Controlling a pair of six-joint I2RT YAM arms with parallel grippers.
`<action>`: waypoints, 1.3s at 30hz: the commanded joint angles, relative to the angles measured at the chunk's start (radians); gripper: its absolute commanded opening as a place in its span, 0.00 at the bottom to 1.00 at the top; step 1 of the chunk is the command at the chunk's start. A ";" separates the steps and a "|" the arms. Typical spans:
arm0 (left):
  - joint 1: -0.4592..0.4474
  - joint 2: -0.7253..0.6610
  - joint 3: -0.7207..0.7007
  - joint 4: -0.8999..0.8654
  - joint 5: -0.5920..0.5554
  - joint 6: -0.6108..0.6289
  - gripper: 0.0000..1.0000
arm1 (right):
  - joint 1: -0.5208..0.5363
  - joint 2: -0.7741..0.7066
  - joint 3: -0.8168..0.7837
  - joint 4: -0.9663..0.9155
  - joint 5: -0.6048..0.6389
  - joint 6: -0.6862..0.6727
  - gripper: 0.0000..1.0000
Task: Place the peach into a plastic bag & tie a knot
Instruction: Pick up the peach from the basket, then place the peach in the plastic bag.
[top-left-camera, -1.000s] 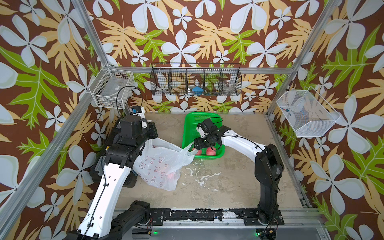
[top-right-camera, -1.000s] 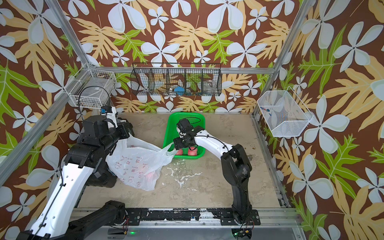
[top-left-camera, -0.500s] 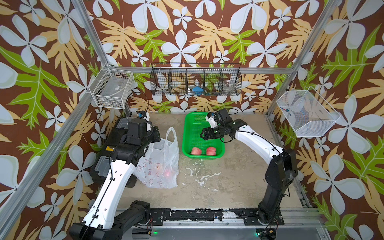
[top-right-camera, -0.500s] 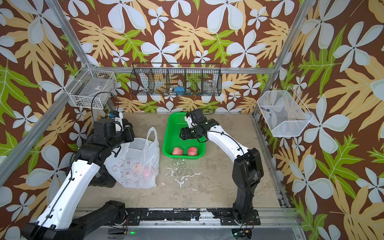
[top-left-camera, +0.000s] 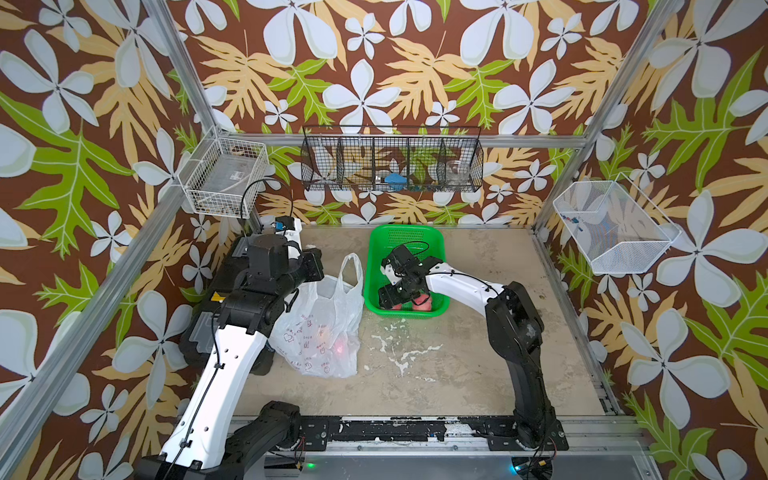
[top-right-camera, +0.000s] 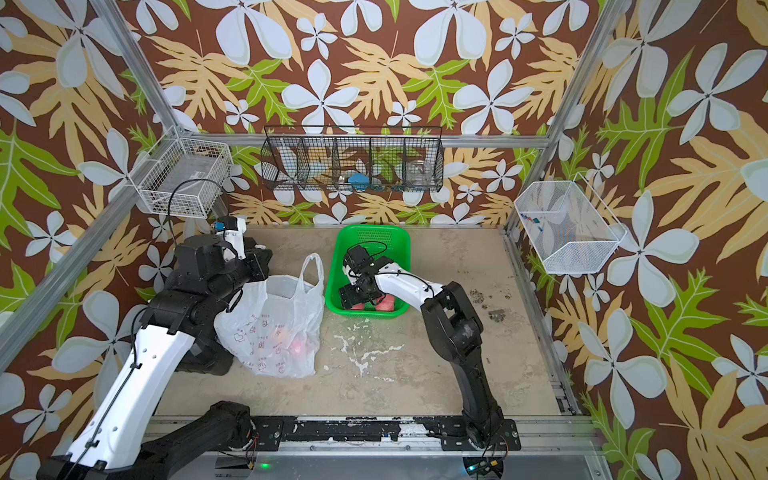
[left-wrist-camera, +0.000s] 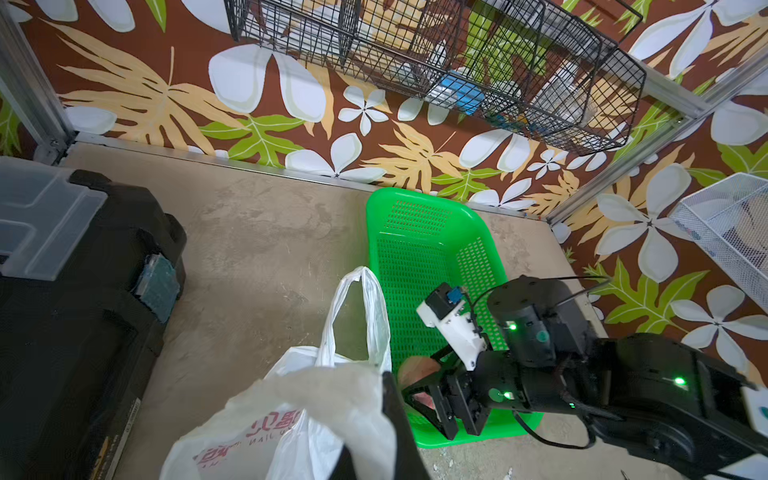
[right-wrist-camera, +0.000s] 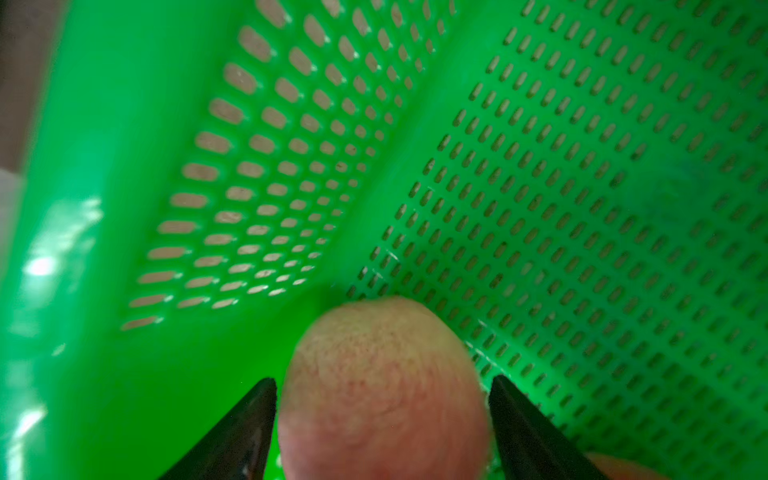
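Two jobs run side by side over a mottled beige surface (top-left-camera: 457, 353), rough-looking and flecked with white residue. Hanging from the left gripper (top-left-camera: 316, 270) is the plastic bag (top-left-camera: 320, 328), the biggest loose thing here: thin, crinkled, translucent white film printed with small red icons. We read the left gripper as pinched shut on the bag's near rim. It lifts that side so the mouth gapes upward and toward the right gripper (right-wrist-camera: 383, 379), and we judge this is done so fruit can drop straight in.

Under the right gripper, just beside the bag, sits the green basket (top-left-camera: 403, 241). It is rigid, glossy plastic with rows of small slots through wall and floor, and its walls keep the round fruit from rolling away. The bag's free loop handle (top-left-camera: 352, 270) stands upright between the two grippers, a flat white strip, not yet tied.

A peach (right-wrist-camera: 374, 353) lies between the right gripper's fingertips (right-wrist-camera: 257, 415): rounded, fuzzy, pale pink. Those jaws stand wide, one dark tapered tip on each side, and we cannot tell whether either touches the skin. A second peach (top-left-camera: 422, 300) rests just beside the right gripper at the same end of the basket. Below the left gripper, a pink blur through the film looks to us like a bagged peach (top-left-camera: 341, 345).
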 joint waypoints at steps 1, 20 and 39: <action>0.001 0.005 0.013 0.032 0.037 -0.007 0.00 | -0.004 0.042 0.023 -0.050 0.041 -0.012 0.78; -0.050 0.094 0.138 0.115 0.414 -0.035 0.00 | 0.030 -0.439 -0.113 0.209 -0.443 0.050 0.35; -0.114 0.014 0.019 0.183 0.690 -0.027 0.00 | 0.104 -0.199 0.158 0.480 -0.898 0.349 0.28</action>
